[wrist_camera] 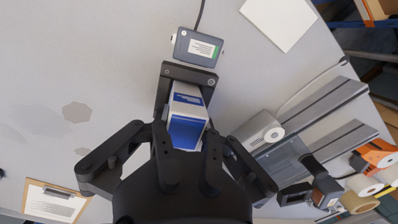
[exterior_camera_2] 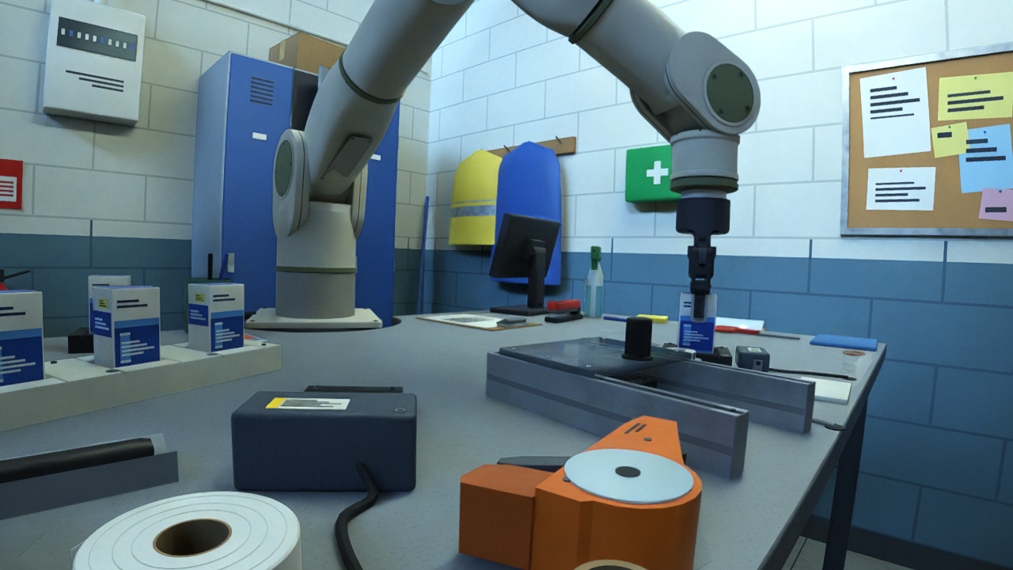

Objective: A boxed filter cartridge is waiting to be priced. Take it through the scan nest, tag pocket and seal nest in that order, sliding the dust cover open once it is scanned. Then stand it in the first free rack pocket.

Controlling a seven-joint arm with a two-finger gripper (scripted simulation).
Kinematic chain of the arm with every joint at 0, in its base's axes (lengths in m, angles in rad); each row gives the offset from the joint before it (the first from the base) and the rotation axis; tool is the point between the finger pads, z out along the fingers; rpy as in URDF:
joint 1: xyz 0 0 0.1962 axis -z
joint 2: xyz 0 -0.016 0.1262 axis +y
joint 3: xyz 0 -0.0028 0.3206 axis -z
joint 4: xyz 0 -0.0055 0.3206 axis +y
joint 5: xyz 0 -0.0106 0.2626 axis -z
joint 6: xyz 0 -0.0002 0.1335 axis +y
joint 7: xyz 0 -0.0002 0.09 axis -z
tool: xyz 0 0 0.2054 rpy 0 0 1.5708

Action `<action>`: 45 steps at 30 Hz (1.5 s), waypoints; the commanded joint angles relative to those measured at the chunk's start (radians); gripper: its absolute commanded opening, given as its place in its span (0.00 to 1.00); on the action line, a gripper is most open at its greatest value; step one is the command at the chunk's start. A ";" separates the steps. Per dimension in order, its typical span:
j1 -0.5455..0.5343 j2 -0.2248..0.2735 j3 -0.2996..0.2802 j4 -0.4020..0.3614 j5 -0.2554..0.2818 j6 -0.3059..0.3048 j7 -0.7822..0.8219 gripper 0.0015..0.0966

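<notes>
The white and blue cartridge box (wrist_camera: 186, 121) stands upright in the black scan nest (wrist_camera: 187, 78), just in front of the small grey scanner unit (wrist_camera: 197, 47). My gripper (wrist_camera: 187, 140) grips the box by its top at the far right of the bench (exterior_camera_2: 698, 322). The dust cover (exterior_camera_2: 581, 351), a dark clear panel with a black knob (exterior_camera_2: 637, 337), lies on grey rails (exterior_camera_2: 637, 397) just left of the nest. The rack (exterior_camera_2: 142, 369) on the far left carries several like boxes (exterior_camera_2: 216, 315). The foot of the box is hidden by the nest.
A dark grey box (exterior_camera_2: 324, 439) with a cable sits near the front. An orange dispenser (exterior_camera_2: 588, 496) and a white tape roll (exterior_camera_2: 191, 535) lie at the front edge. A monitor (exterior_camera_2: 524, 259), a bottle and a clipboard (wrist_camera: 53, 200) stand toward the back.
</notes>
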 commanded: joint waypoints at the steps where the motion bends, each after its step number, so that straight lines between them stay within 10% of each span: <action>1: 0.000 -0.001 -0.001 0.000 0.000 0.000 0.000 0.07; 29: 0.000 -0.001 -0.001 0.000 0.000 0.000 0.000 0.62; 45: 0.001 -0.006 -0.003 -0.002 -0.004 0.005 0.003 0.62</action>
